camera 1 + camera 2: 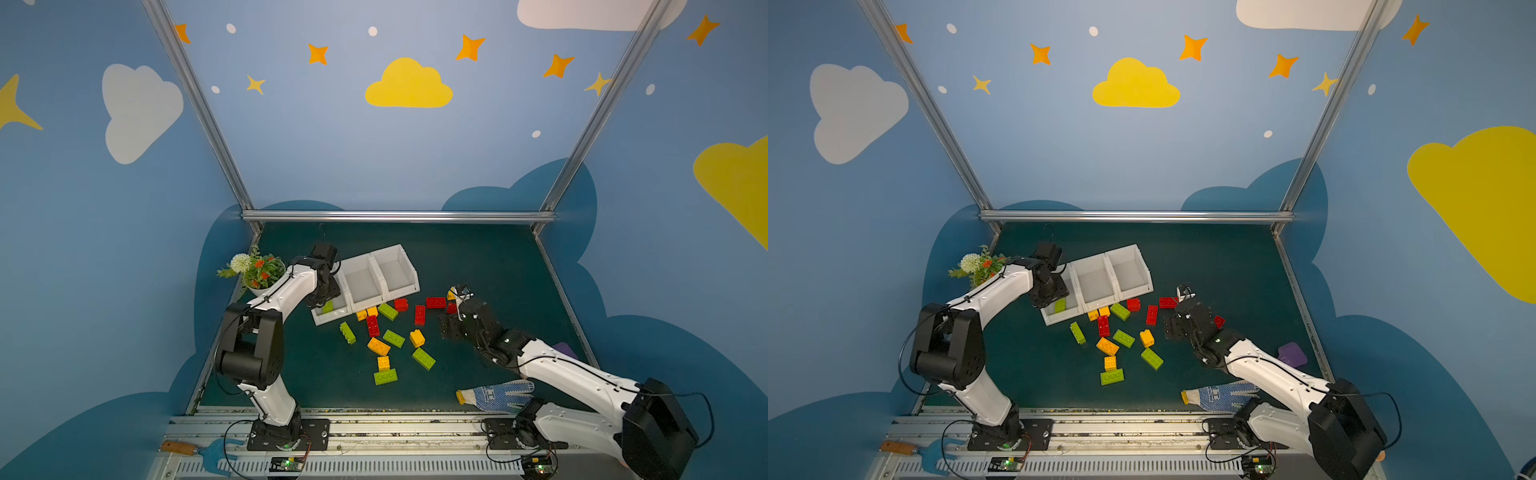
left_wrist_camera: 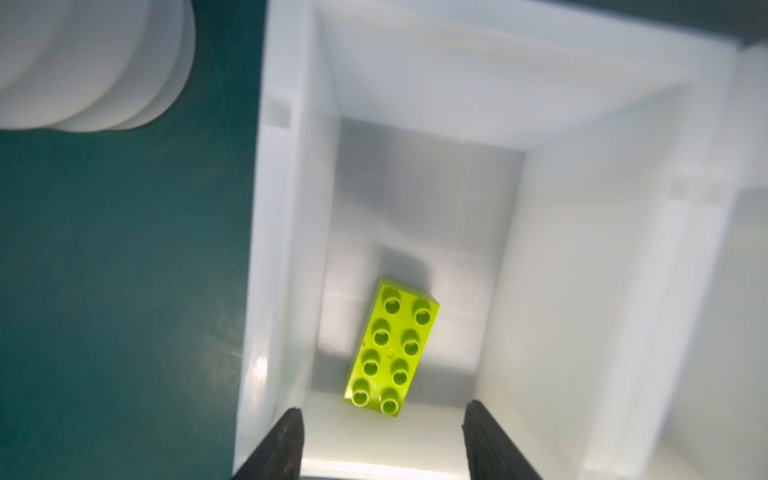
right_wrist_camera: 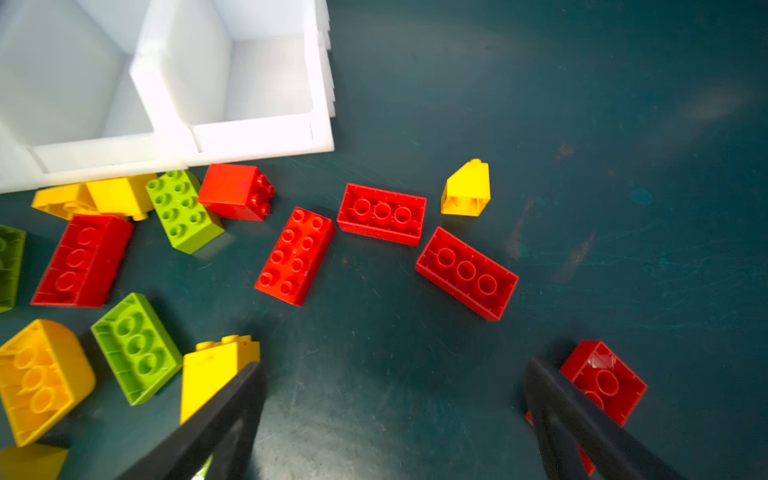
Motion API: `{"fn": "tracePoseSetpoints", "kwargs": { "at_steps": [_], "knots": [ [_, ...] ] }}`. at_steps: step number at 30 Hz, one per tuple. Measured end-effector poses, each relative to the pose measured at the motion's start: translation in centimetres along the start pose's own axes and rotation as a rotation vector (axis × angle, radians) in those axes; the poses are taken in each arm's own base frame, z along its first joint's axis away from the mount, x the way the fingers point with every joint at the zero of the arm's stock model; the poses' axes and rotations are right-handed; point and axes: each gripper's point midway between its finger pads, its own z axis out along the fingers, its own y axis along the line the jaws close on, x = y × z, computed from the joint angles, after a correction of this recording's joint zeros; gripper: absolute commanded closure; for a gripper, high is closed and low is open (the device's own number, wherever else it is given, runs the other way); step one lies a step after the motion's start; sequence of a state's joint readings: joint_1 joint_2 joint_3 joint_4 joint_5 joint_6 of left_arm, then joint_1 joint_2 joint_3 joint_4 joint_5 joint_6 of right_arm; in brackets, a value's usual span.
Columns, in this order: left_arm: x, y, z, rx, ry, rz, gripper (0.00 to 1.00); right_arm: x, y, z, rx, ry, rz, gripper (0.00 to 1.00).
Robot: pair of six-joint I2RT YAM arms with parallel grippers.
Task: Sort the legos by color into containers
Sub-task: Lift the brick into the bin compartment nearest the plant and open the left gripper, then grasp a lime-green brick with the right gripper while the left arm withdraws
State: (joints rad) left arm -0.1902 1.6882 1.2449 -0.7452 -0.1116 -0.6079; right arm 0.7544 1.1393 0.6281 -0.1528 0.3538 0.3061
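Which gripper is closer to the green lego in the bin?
Left. The left gripper hangs right above the green lego in the end bin; the right gripper is away, by the loose red legos.

Both arms are the same build. Left arm point(image 1: 286, 291) and right arm point(image 1: 573, 370): glossy white link shells dotted with small dark screws, chunky black rounded joint housings, black wrist blocks. A thin black cable point(image 1: 552, 360) is clipped along each white link and loops loose at the joints. Black base plate point(image 1: 289, 434) with silver bolts. Small controller board point(image 1: 286, 463) with a green LED sits at 6 o'clock of each base. Green light on the right wrist. Left claw point(image 2: 382, 411) and right claw point(image 3: 394, 365): matte black, flat tapering fingers point(image 2: 486, 440), ribbed edge.
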Motion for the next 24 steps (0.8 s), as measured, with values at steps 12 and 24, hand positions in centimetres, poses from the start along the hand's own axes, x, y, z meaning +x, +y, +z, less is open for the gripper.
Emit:
{"fn": "tracePoseSetpoints", "kwargs": {
  "at_steps": [12, 24],
  "knots": [
    [1.3, 0.4, -11.1, 0.332, -0.180, -0.001, 0.00, 1.7, 4.4, -3.0, -0.169, 0.166, -0.138, 0.06],
    [5.9, 3.3, -16.4, 0.520, -0.298, 0.109, 0.00, 7.1, 7.1, -3.5, -0.223, 0.358, -0.303, 0.06]
  ]
}}
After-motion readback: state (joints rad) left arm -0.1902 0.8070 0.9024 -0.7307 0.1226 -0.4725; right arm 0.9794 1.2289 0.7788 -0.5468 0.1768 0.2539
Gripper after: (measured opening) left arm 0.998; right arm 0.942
